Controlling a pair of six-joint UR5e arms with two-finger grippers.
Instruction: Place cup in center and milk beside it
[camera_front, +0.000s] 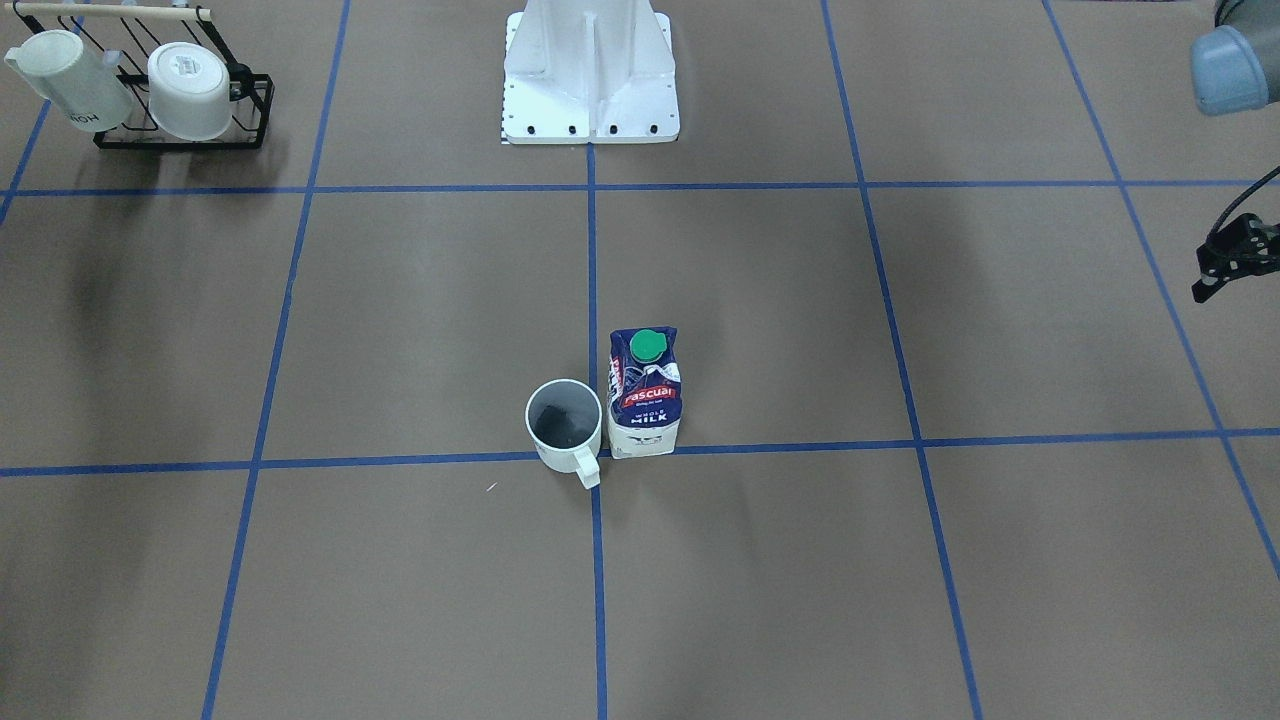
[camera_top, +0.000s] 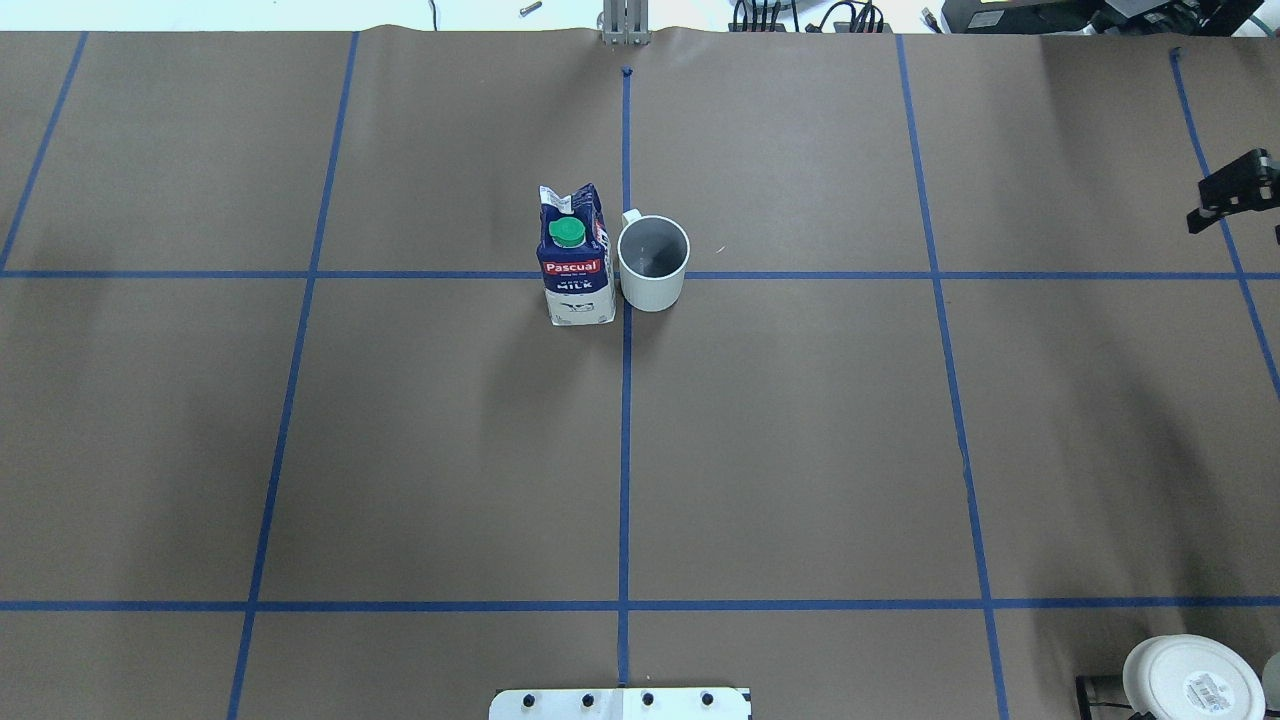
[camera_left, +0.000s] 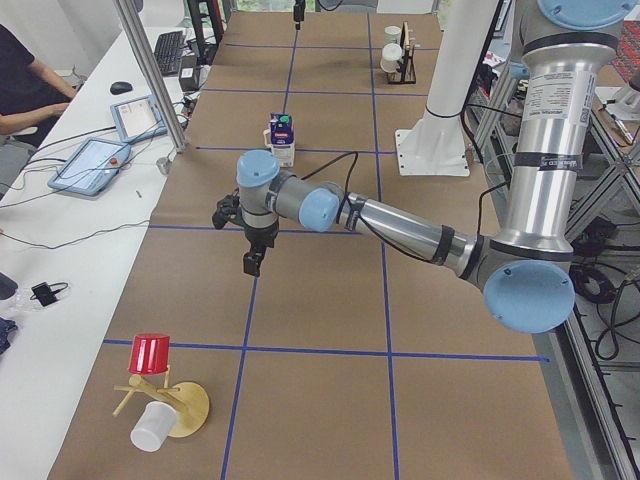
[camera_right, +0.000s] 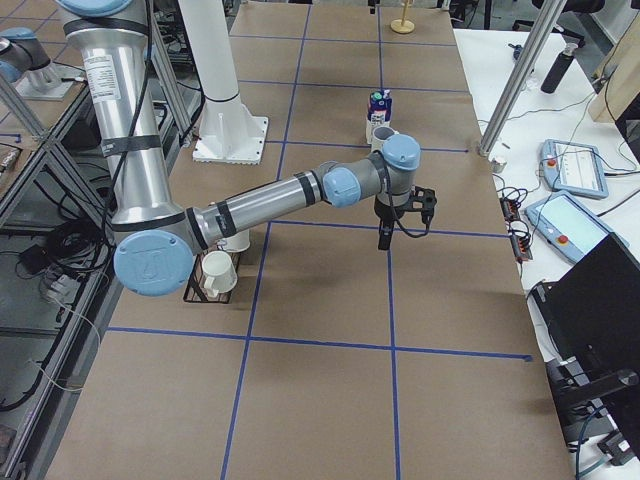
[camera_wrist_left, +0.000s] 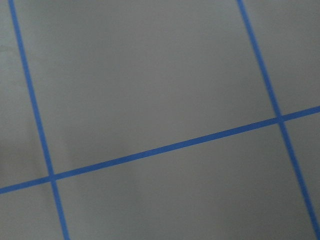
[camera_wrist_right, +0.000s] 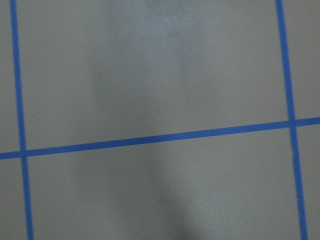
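The cup (camera_front: 565, 420), a small white mug with a dark grey inside and a loop handle, stands upright at the table's centre crossing of blue tape. The milk (camera_front: 645, 395), a white and dark-blue carton with a green cap, stands upright right beside it, almost touching. Both show in the overhead view, the cup (camera_top: 653, 262) and the milk (camera_top: 574, 260). My left gripper (camera_front: 1204, 290) hovers far off at the table's side, empty. My right gripper (camera_top: 1197, 222) hovers far off at the opposite side, empty. I cannot tell whether either is open or shut.
A black wire rack (camera_front: 250, 110) holds two other white cups at the robot's right rear. The white robot base (camera_front: 590, 75) stands at the back centre. A wooden mug tree with a red cup (camera_left: 150, 355) lies at the left end. Tablets (camera_left: 95, 160) lie on the side table.
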